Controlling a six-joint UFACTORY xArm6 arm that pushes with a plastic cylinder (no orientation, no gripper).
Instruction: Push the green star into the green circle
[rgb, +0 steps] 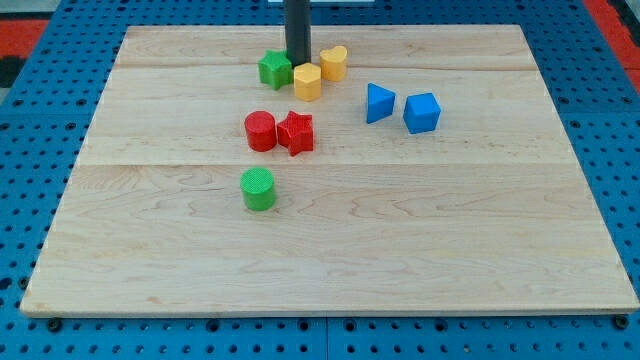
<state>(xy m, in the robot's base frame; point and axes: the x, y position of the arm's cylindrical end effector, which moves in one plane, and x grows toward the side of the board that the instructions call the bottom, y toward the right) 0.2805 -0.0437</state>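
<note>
A pale wooden bench (400, 250), made of boards with the grain running across the view, is filling most of the frame. It is sitting on a blue perforated base (30, 150) whose dotted holes are showing around all four sides, and a strip of red is peeking in at the view's top corners.

The dark rod is coming straight down from the view's top edge, slightly left of centre. My tip (298, 63) is resting at bench height in the cluster of blocks near the view's top, just beside the green star (275, 69) on its right and touching or nearly touching the yellow block (307, 81) below it. There are no fingers on this rod, so no opening or hold can be told.

The green star is lying near the view's top, left of the rod. A second yellow block (333, 62) is sitting just right of the rod. The green circle (258, 189), a ribbed cylinder, is standing well apart from the star, toward the view's bottom and slightly left. Between them, a red cylinder (260, 131) and a red star (296, 132) are sitting side by side, touching. To the view's right, a blue triangle block (379, 102) and a blue cube (421, 112) are sitting near each other.
</note>
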